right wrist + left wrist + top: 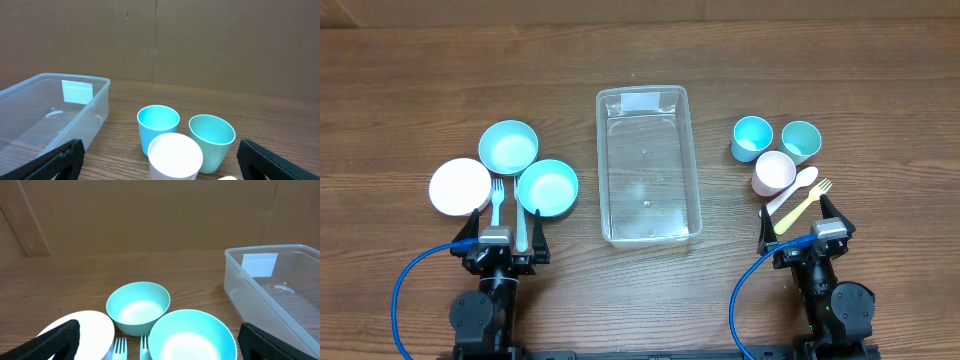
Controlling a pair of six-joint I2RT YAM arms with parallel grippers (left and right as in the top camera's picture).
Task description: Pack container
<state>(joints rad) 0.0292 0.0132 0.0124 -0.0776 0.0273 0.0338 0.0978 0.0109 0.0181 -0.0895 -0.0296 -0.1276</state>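
Note:
The clear rectangular container (603, 170) stands empty at the table's middle; it also shows in the left wrist view (240, 287) and the right wrist view (97, 107). My left gripper (502, 236) is open and empty at the near edge, just in front of two teal bowls (508, 146) (548, 187), a white bowl (460, 186) and two pale forks (498, 200). My right gripper (805, 228) is open and empty in front of a blue cup (752, 137), a teal cup (801, 141), a pale pink cup (774, 172), a white spoon (795, 188) and a yellow fork (804, 207).
The wooden table (400, 90) holds everything. A brown cardboard wall (150, 215) stands behind it. Blue cables (405, 290) loop beside each arm base at the front edge.

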